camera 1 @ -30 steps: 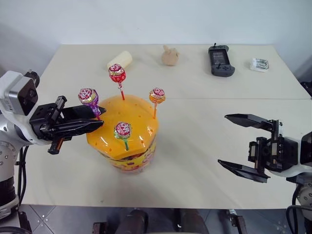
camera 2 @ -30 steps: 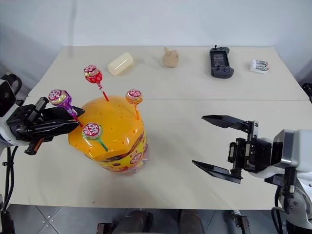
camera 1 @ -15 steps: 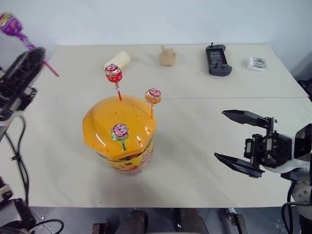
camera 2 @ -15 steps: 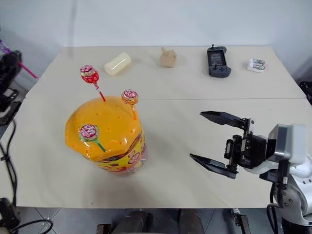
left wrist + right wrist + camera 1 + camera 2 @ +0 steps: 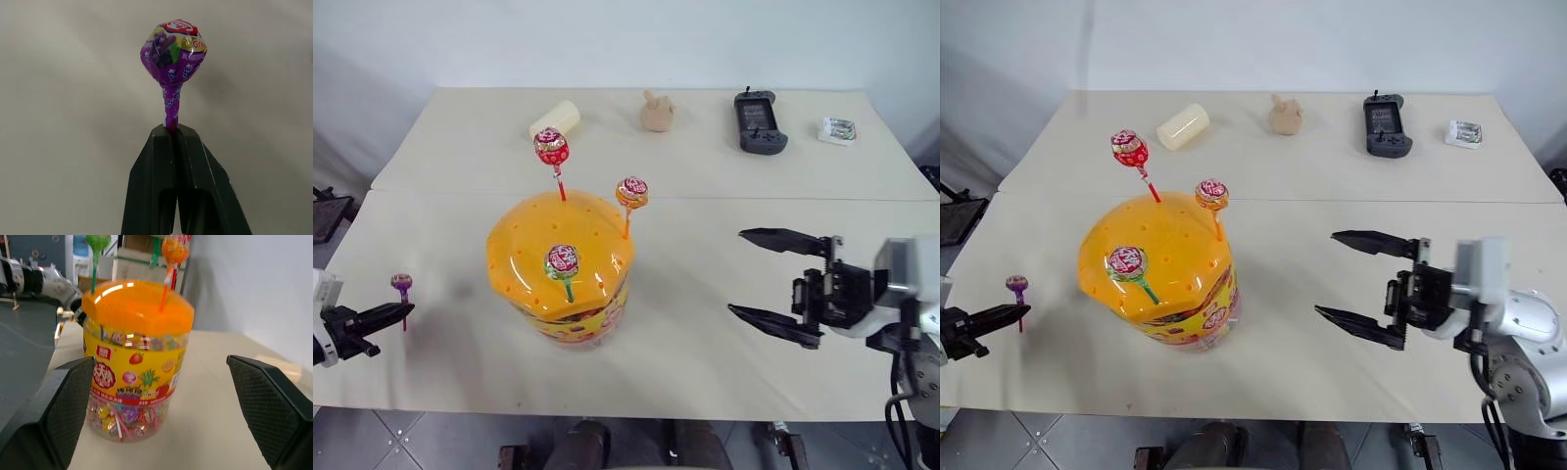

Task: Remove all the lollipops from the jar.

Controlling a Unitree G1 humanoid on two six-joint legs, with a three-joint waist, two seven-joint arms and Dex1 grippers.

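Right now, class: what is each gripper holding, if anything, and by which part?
The left gripper pinches the purple lollipop by its stick, just under the wrapped head. The right gripper is open and holds nothing.

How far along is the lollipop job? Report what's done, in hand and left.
Done: the purple lollipop is out of the jar, over the table's left side. In hand: the left gripper is shut on its stick, not yet set down. Left: the red lollipop, orange lollipop and green-stick lollipop stand in the lid. The right gripper is open, facing the jar.
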